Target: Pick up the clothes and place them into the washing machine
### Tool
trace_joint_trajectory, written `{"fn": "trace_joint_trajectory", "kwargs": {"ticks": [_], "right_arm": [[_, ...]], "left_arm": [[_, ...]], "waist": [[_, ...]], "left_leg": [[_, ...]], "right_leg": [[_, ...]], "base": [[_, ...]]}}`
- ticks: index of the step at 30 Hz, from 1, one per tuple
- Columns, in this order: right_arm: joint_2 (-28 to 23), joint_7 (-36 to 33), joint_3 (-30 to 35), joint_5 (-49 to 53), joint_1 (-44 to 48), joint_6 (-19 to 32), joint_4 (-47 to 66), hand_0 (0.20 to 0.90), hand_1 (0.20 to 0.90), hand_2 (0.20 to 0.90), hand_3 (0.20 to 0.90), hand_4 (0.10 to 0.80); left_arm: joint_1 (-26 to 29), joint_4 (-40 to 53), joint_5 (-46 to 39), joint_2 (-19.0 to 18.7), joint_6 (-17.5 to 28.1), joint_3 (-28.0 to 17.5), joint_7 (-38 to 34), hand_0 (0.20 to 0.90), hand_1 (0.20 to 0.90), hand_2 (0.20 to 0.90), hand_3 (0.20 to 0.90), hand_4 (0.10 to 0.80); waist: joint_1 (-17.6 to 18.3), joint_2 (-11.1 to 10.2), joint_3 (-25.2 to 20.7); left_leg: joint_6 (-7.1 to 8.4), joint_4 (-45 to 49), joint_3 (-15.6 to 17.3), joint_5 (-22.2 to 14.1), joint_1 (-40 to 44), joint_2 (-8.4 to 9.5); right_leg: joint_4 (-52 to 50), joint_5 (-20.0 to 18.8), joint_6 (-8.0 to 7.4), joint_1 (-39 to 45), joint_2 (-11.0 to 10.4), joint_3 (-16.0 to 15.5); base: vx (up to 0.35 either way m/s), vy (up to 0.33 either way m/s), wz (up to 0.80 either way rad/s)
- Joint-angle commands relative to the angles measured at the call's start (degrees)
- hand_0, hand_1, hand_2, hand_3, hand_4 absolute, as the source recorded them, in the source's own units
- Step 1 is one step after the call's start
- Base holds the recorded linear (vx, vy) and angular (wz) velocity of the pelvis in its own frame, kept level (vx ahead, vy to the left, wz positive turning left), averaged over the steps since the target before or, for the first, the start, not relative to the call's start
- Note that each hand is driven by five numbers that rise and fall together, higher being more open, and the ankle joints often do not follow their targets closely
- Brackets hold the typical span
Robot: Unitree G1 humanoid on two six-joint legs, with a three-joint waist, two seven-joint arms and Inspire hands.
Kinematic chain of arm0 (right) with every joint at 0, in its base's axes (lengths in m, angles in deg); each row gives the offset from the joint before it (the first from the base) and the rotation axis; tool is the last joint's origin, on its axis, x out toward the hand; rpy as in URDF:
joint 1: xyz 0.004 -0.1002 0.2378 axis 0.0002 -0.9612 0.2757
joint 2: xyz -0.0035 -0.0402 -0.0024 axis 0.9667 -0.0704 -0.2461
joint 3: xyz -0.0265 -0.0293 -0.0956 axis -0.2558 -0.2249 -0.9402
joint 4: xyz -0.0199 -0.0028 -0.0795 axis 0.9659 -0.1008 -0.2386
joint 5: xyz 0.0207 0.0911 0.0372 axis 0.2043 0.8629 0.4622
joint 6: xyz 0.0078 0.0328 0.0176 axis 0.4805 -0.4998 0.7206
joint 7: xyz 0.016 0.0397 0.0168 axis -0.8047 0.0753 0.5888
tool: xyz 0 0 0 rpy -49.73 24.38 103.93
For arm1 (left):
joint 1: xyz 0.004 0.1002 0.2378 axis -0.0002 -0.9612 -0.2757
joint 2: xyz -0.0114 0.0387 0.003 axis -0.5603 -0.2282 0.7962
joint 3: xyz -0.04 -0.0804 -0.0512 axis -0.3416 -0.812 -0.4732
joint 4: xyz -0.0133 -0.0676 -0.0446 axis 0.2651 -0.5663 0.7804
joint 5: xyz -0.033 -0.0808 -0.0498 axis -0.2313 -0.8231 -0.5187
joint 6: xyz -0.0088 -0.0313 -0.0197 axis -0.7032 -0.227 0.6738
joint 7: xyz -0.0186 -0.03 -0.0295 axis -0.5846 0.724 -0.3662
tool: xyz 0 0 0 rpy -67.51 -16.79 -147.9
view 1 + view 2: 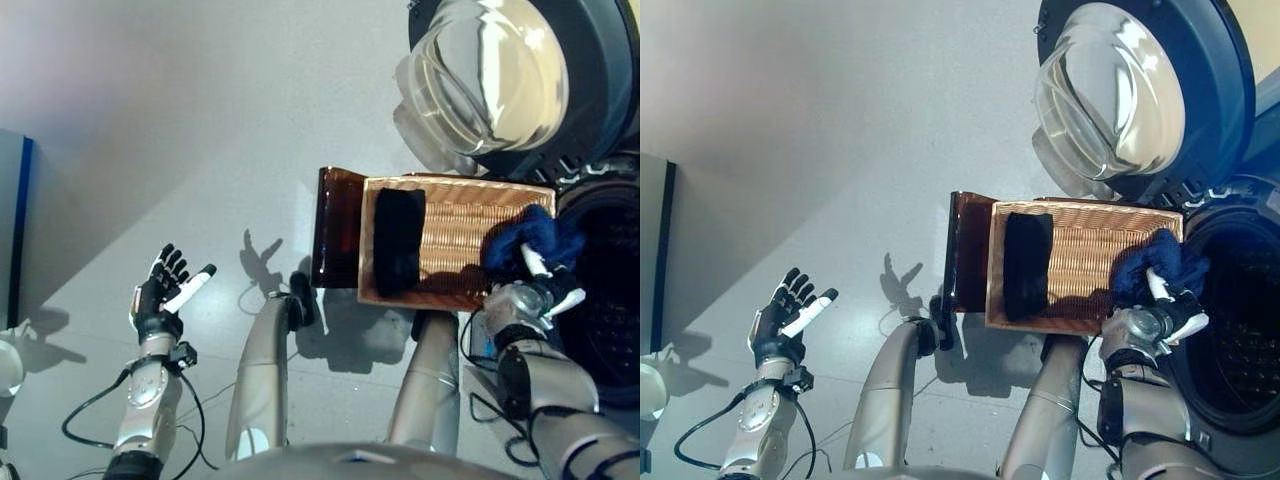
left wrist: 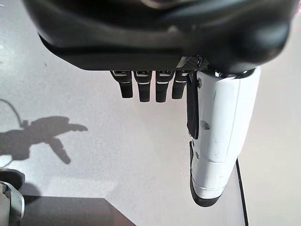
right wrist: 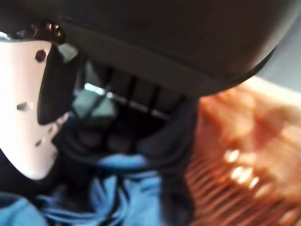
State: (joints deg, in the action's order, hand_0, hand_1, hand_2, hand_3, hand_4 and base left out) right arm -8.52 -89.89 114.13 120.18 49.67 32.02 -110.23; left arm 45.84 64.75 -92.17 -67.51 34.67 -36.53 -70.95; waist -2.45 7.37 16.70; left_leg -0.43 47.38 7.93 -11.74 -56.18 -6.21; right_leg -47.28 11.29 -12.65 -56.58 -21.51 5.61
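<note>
A shallow wicker basket [image 1: 462, 222] rests on a low dark brown box [image 1: 335, 228] beside the washing machine [image 1: 1230, 330], whose door [image 1: 500, 70] stands open. A black garment [image 1: 398, 240] lies at the basket's left end. My right hand [image 1: 530, 292] is at the basket's right end, its fingers curled round a blue garment [image 1: 530, 238] and holding it at the basket's edge by the drum opening; the blue cloth shows in the right wrist view [image 3: 127, 197]. My left hand [image 1: 165, 290] is open and empty, raised over the floor far to the left.
A dark drum opening [image 1: 1240, 300] lies right of the basket. A grey panel with a blue edge [image 1: 12, 225] stands at the far left. Grey floor [image 1: 200, 120] spreads between the panel and the box.
</note>
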Motion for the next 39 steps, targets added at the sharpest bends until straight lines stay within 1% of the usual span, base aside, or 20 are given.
{"fn": "trace_joint_trajectory", "kwargs": {"ticks": [1, 2, 3, 4, 5, 7, 11, 12, 15, 16, 17, 20, 23, 28, 31, 35, 39], "right_arm": [[-1.3, 5.7, 2.9, 17.8, -0.8, 11.6, 3.1, 0.200, 0.200, 0.200, 0.200, 0.300], [-0.2, 7.7, 4.4, 22.1, -0.8, 13.2, 4.3, 0.200, 0.200, 0.200, 0.200, 0.300], [-0.2, 8.0, 4.4, 22.3, -0.8, 13.2, 4.1, 0.200, 0.200, 0.200, 0.200, 0.300], [0.4, 9.2, 6.6, 27.4, -0.1, 15.8, 6.2, 0.200, 0.200, 0.200, 0.200, 0.300], [0.5, 9.7, 6.7, 28.0, -0.2, 15.9, 6.1, 0.200, 0.200, 0.200, 0.200, 0.300], [1.0, 11.0, 9.9, 33.9, 1.0, 19.6, 8.4, 0.200, 0.200, 0.200, 0.200, 0.300], [-0.9, 10.1, 10.5, 35.3, 2.9, 21.0, 7.4, 0.200, 0.200, 0.200, 0.200, 0.300], [-2.4, 9.2, 11.3, 36.2, 4.1, 22.2, 7.2, 0.200, 0.200, 0.200, 0.200, 0.300], [-6.1, 7.3, 11.0, 33.9, 5.2, 21.7, 6.6, 0.200, 0.200, 0.200, 0.200, 0.300], [-6.4, 6.9, 11.0, 33.5, 5.3, 21.6, 6.5, 0.200, 0.200, 0.200, 0.200, 0.300], [-9.3, 5.9, 11.0, 32.2, 6.1, 21.9, 6.7, 0.200, 0.200, 0.200, 0.200, 0.300], [-13.0, 4.3, 11.1, 30.6, 6.5, 22.0, 6.4, 0.200, 0.200, 0.200, 0.200, 0.300], [-17.5, 1.1, 11.4, 28.0, 6.8, 22.2, 5.5, 0.200, 0.200, 0.200, 0.200, 0.300], [-24.5, -5.4, 12.6, 24.4, 7.7, 22.5, 2.8, 0.200, 0.200, 0.200, 0.200, 0.300], [-27.4, -7.6, 13.4, 23.2, 7.4, 22.2, 1.7, 0.200, 0.200, 0.200, 0.200, 0.300], [-31.2, -9.2, 12.8, 21.7, 7.5, 21.7, 0.7, 0.200, 0.200, 0.200, 0.200, 0.300], [-32.8, -9.0, 12.0, 20.7, 6.9, 21.4, -0.2, 0.200, 0.200, 0.200, 0.200, 0.300]], "left_arm": [[-1.5, 1.9, -1.7, -1.5, 2.9, -2.5, -1.3, 0.900, 0.900, 0.900, 0.900, 0.800], [-1.5, 1.6, -2.3, -1.3, 2.4, -2.3, -1.1, 0.900, 0.900, 0.900, 0.900, 0.800], [-1.5, 1.6, -2.3, -1.3, 2.4, -2.3, -1.1, 0.900, 0.900, 0.900, 0.900, 0.800], [-1.5, 1.2, -3.1, -1.0, 1.8, -2.0, -1.0, 0.900, 0.900, 0.900, 0.900, 0.800], [-1.5, 1.2, -3.2, -1.1, 1.7, -1.9, -1.0, 0.900, 0.900, 0.900, 0.900, 0.800], [-2.0, 0.8, -4.5, -0.8, 1.0, -1.5, -0.3, 0.900, 0.900, 0.900, 0.900, 0.800], [-1.9, 0.6, -5.2, -1.1, 0.6, -0.8, 0.0, 0.900, 0.900, 0.900, 0.900, 0.800], [-2.0, 0.6, -5.1, -1.4, 0.5, -0.6, 0.1, 0.900, 0.900, 0.900, 0.900, 0.800], [-2.2, 0.8, -4.9, -2.0, 0.7, -0.3, 0.4, 0.900, 0.900, 0.900, 0.900, 0.800], [-2.2, 0.9, -4.9, -1.9, 0.7, -0.2, 0.4, 0.900, 0.900, 0.900, 0.900, 0.800], [-2.6, 1.0, -4.5, -2.1, 1.1, -0.5, 0.4, 0.900, 0.900, 0.900, 0.900, 0.800], [-3.0, 1.1, -4.2, -2.6, 1.5, -0.5, 0.6, 0.900, 0.900, 0.900, 0.900, 0.800], [-3.0, 0.9, -3.9, -3.1, 1.8, -0.5, 0.5, 0.900, 0.900, 0.900, 0.900, 0.800], [-3.4, 0.4, -3.8, -3.8, 2.0, 0.1, 0.7, 0.900, 0.900, 0.900, 0.900, 0.800], [-3.8, 0.9, -3.8, -4.1, 2.0, 0.2, 0.9, 0.900, 0.900, 0.900, 0.900, 0.800], [-4.0, 1.0, -4.1, -4.4, 2.2, 0.2, 1.0, 0.900, 0.900, 0.900, 0.900, 0.800], [-4.2, 1.4, -4.4, -4.7, 2.8, 0.0, 0.9, 0.900, 0.900, 0.900, 0.900, 0.800]], "waist": [[0.6, 0.7, -2.8], [0.7, 0.7, -2.8], [0.7, 0.7, -2.8], [0.8, 0.7, -3.0], [0.7, 0.7, -3.0], [1.0, 0.8, -3.5], [0.9, 0.9, -3.9], [0.8, 1.0, -4.1], [0.5, 1.2, -4.4], [0.5, 1.2, -4.4], [0.4, 1.4, -4.5], [0.2, 1.7, -4.7], [0.4, 1.7, -4.9], [0.2, 2.6, -5.5], [0.3, 3.0, -5.7], [0.2, 3.5, -6.2], [0.3, 3.6, -6.5]], "left_leg": [[4.69, -1.4, -1.8, -2.7, 4.4, -0.62], [4.69, -1.5, -1.9, -2.7, 4.5, -0.54], [4.69, -1.5, -1.9, -2.7, 4.6, -0.54], [4.73, -1.6, -2.0, -2.7, 4.6, -0.51], [4.74, -1.6, -2.0, -2.7, 4.7, -0.51], [4.81, -1.8, -2.0, -2.7, 4.9, -0.42], [4.85, -2.0, -2.1, -2.7, 5.0, -0.35], [4.84, -2.0, -2.2, -2.7, 5.0, -0.32], [4.84, -2.2, -2.1, -2.7, 5.1, -0.29], [4.84, -2.2, -2.1, -2.7, 5.1, -0.28], [4.91, -2.4, -2.1, -2.5, 5.2, -0.25], [4.99, -2.9, -2.2, -2.3, 5.4, -0.34], [5.11, -3.0, -2.5, -2.2, 5.7, -0.37], [5.45, -3.1, -2.7, -2.1, 5.8, -0.37], [5.51, -2.7, -2.8, -2.3, 5.7, -0.38], [5.45, -2.5, -2.7, -2.5, 5.6, -0.46], [5.33, -2.3, -2.7, -2.6, 5.3, -0.50]], "right_leg": [[9.3, -10.1, 3.01, -0.1, 0.4, 1.9], [9.4, -10.2, 2.99, 0.1, 0.4, 1.9], [9.4, -10.2, 3.00, 0.1, 0.4, 1.9], [9.4, -10.1, 2.98, 0.3, 0.5, 2.0], [9.4, -10.1, 2.98, 0.3, 0.5, 2.0], [9.5, -10.0, 2.95, 0.7, 0.4, 2.0], [9.6, -9.9, 2.93, 0.8, 0.4, 2.0], [9.6, -9.8, 2.92, 0.8, 0.4, 2.1], [9.6, -9.8, 2.84, 0.9, 0.3, 2.1], [9.6, -9.8, 2.83, 0.9, 0.2, 2.1], [9.7, -9.8, 2.71, 0.9, 0.2, 2.2], [9.7, -9.6, 2.67, 0.9, 0.1, 2.1], [9.4, -9.4, 2.59, 1.1, 0.2, 2.2], [8.6, -8.6, 2.56, 1.0, 0.2, 2.4], [8.3, -8.2, 2.56, 0.9, 0.1, 2.7], [8.0, -8.4, 2.35, 0.4, 0.0, 2.9], [7.9, -8.6, 2.19, 0.0, -0.3, 2.7]], "base": [[0.012, 0.008, -0.04], [0.012, 0.008, -0.04], [0.000, 0.000, 0.00], [0.000, 0.000, 0.00], [0.018, 0.011, -0.04], [0.010, 0.005, -0.02], [0.000, 0.000, 0.00], [0.000, 0.000, 0.00], [0.000, 0.000, 0.00], [0.000, 0.000, 0.00], [0.000, 0.000, 0.00], [0.000, 0.000, 0.00], [0.000, 0.000, 0.00], [0.002, -0.002, 0.01], [0.000, 0.000, 0.00], [0.000, 0.000, 0.00], [0.000, 0.000, 0.00]]}}
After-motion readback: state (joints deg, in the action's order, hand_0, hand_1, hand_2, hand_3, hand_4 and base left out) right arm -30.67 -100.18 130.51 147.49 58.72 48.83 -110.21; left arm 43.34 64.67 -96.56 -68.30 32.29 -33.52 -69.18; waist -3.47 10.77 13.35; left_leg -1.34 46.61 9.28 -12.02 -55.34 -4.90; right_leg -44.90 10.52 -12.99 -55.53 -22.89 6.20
